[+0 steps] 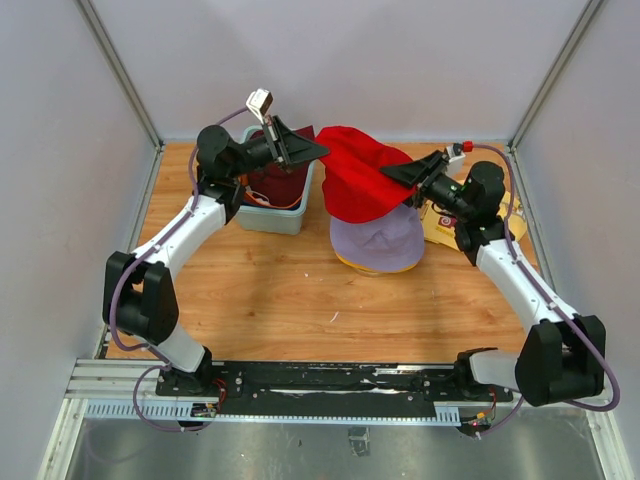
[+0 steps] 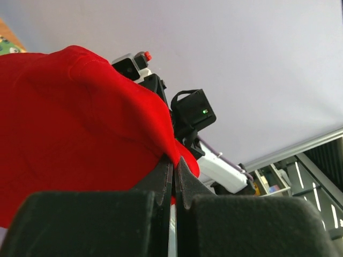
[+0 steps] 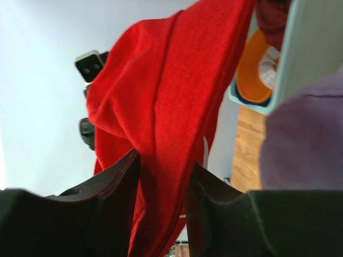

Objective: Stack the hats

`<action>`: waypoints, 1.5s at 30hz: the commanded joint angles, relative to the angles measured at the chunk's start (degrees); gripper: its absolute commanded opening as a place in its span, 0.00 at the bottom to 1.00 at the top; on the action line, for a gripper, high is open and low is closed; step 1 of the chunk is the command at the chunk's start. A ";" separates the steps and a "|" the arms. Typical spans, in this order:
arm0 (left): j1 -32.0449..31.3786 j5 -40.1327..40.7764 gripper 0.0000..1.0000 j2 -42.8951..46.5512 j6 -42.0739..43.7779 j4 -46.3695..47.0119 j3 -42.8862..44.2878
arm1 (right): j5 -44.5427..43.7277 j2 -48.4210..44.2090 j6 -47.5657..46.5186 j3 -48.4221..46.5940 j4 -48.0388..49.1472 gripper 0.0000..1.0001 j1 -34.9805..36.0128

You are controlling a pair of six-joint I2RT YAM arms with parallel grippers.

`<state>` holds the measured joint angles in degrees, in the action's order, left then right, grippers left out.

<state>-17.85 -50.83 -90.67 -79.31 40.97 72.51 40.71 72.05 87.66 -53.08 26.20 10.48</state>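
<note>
A red hat (image 1: pixel 355 185) hangs in the air between both grippers, above a lavender hat (image 1: pixel 378 240) that lies on a yellow hat (image 1: pixel 350 263) on the table. My left gripper (image 1: pixel 320 150) is shut on the red hat's left edge; in the left wrist view the red hat (image 2: pixel 69 123) is pinched at the tips of that gripper (image 2: pixel 176 160). My right gripper (image 1: pixel 392 175) is shut on the hat's right side, and in the right wrist view the gripper (image 3: pixel 163 160) has a thick fold of the red hat (image 3: pixel 161 96) between its fingers. The lavender hat (image 3: pixel 305 139) shows at the right of that view.
A teal tub (image 1: pixel 272 218) stands at the back left, under the left wrist, with a maroon hat (image 1: pixel 275 185) inside; an orange hat (image 3: pixel 252 69) also shows in it. A yellow printed cloth (image 1: pixel 440 225) lies under the right arm. Grey walls enclose the wooden table (image 1: pixel 260 290).
</note>
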 commanded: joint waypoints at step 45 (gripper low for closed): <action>-6.29 -4.70 0.11 -5.87 23.99 -26.09 5.62 | 3.10 -6.01 -30.27 4.54 -21.44 0.53 -12.27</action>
<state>-23.40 -55.81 -96.01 -56.66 14.94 76.14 43.48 66.28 60.27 -48.42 5.41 0.62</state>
